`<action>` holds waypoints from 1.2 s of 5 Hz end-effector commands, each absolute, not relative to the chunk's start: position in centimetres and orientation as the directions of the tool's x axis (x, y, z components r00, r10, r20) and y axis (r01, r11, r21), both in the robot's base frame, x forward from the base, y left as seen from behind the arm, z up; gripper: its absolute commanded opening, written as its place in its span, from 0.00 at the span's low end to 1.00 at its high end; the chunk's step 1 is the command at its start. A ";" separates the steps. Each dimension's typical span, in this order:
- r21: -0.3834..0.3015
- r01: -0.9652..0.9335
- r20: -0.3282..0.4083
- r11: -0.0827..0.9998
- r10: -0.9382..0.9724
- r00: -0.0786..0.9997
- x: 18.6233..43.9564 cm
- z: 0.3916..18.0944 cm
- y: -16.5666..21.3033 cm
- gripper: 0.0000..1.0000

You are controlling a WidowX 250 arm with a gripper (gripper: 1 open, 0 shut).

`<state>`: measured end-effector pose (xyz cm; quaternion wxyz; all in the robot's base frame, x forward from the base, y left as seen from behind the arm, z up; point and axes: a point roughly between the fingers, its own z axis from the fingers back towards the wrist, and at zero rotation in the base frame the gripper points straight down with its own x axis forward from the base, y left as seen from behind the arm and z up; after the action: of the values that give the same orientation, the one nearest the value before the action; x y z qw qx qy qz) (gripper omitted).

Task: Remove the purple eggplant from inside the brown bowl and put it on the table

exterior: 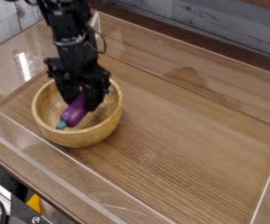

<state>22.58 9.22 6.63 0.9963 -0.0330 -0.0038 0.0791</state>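
The purple eggplant [74, 112] hangs tilted just above the floor of the brown bowl [46, 125], its light teal stem tip pointing down to the left. My gripper [79, 101] points straight down over the bowl and is shut on the eggplant's upper end. The black fingers hide part of the eggplant. The bowl stands on the wood-grain table [184, 149] at the left.
Clear acrylic walls [55, 188] run along the table's edges, close to the bowl on the near and left sides. Bare tabletop stretches to the right of the bowl.
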 end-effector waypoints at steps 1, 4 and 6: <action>-0.069 -0.185 0.095 0.980 0.191 0.977 23.5 11.0 9.6 0.00; -0.063 -0.076 0.057 0.995 0.080 0.995 24.5 9.9 1.5 0.00; -0.054 -0.041 0.040 0.998 0.044 0.998 24.4 8.9 2.0 0.00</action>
<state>23.98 1.93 8.35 0.9992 -0.0295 -0.0063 0.0270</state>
